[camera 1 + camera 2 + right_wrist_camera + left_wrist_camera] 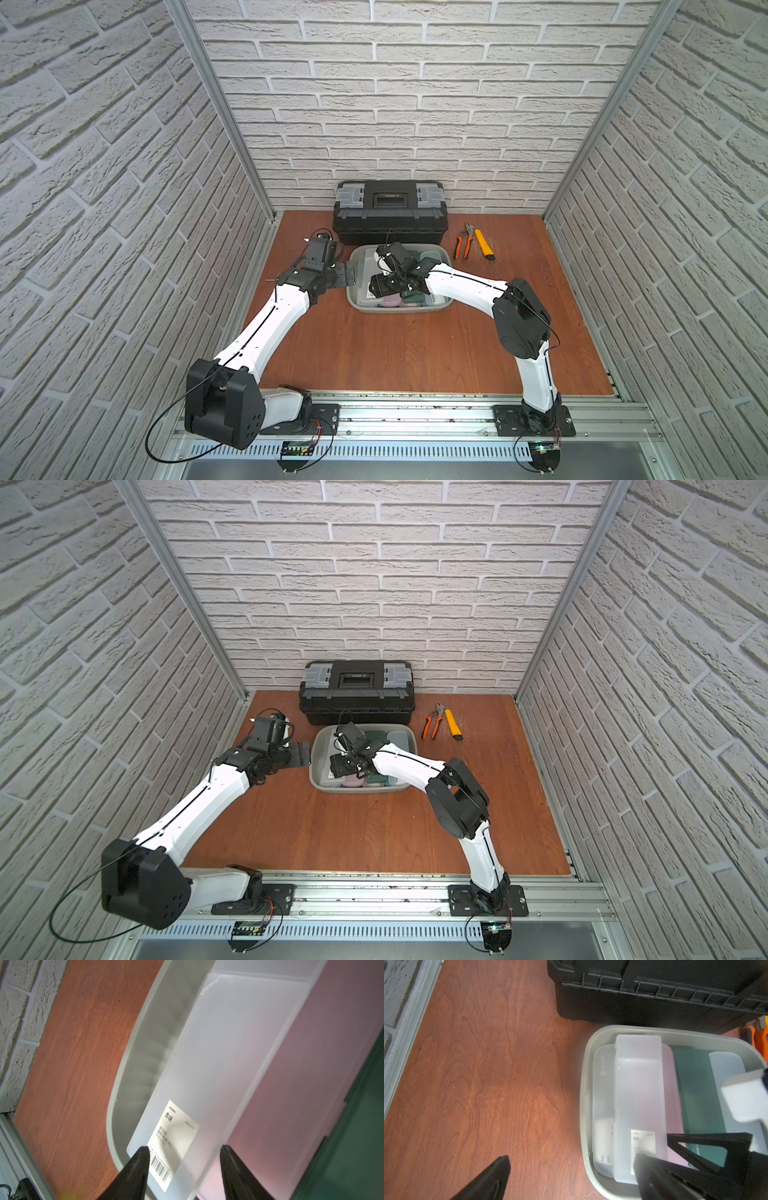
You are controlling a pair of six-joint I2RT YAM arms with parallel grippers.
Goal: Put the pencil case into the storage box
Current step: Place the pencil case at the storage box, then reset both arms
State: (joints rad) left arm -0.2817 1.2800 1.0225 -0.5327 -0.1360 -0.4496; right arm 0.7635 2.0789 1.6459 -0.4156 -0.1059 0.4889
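Pencil case [639, 1105] lies in storage box [584, 1105], long axis toward toolbox [654, 1005].

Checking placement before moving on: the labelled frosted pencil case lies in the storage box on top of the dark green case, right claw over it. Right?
Not quite. The labelled frosted pencil case lies in the storage box partly on the pink case, not the dark green case beside that, as the left wrist view shows. The right claw is over it.

White brick-pattern walls [415, 104] rise on three sides, aluminium posts [224, 108] in the corners, around a reddish wooden tabletop [395, 353] under even light.
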